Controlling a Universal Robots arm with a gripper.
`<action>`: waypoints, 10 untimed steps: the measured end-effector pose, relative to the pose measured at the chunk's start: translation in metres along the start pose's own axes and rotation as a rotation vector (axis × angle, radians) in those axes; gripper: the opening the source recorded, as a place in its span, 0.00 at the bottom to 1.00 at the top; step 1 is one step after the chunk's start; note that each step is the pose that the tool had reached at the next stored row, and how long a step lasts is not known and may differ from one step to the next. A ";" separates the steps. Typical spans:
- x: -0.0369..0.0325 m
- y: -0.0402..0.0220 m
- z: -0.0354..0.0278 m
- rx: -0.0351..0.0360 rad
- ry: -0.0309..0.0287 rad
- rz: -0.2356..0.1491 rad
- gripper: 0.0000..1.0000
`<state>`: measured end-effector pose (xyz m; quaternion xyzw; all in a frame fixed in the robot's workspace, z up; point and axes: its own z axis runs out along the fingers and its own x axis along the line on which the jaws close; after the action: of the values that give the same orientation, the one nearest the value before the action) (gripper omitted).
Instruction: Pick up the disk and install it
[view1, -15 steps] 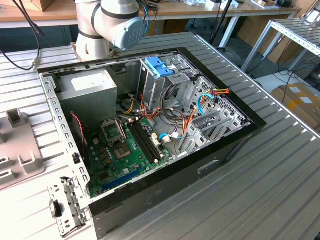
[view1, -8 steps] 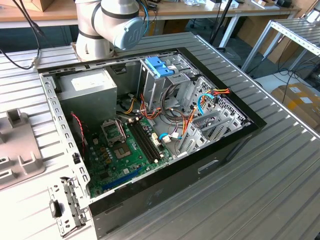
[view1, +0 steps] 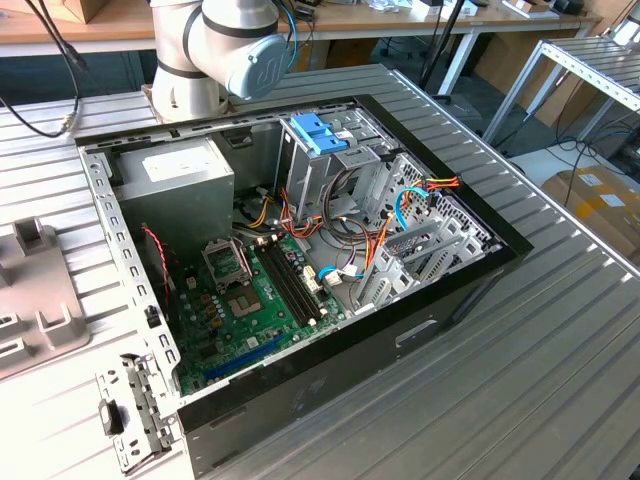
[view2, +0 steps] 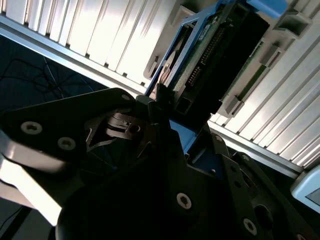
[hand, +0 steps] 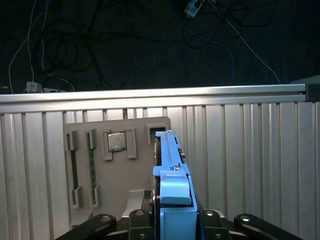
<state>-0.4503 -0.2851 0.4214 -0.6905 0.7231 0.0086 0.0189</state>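
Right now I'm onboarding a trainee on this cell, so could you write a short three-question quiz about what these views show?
1. True or false: the disk already sits inside the computer case.
2. The tool grips the disk by a carrier that is: A red, B blue, C yellow.
3. Name the square part lying in the grey tray in the first wrist view.
Key: 1 false, the tool holds it; 2 B; 3 a processor chip.

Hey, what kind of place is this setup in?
Likely a robotics lab or workshop: a robot arm on a ribbed aluminium table, an opened computer case on it, and workbenches behind. The gripper holds the disk.
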 end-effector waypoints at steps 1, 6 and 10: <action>0.0000 0.0000 -0.0004 0.0000 0.0000 0.000 0.37; -0.0001 0.0000 -0.0029 0.0000 0.0000 0.000 0.37; -0.0002 -0.0001 -0.0049 0.0000 -0.0001 0.000 0.37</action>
<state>-0.4503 -0.2851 0.4263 -0.6905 0.7230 0.0086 0.0189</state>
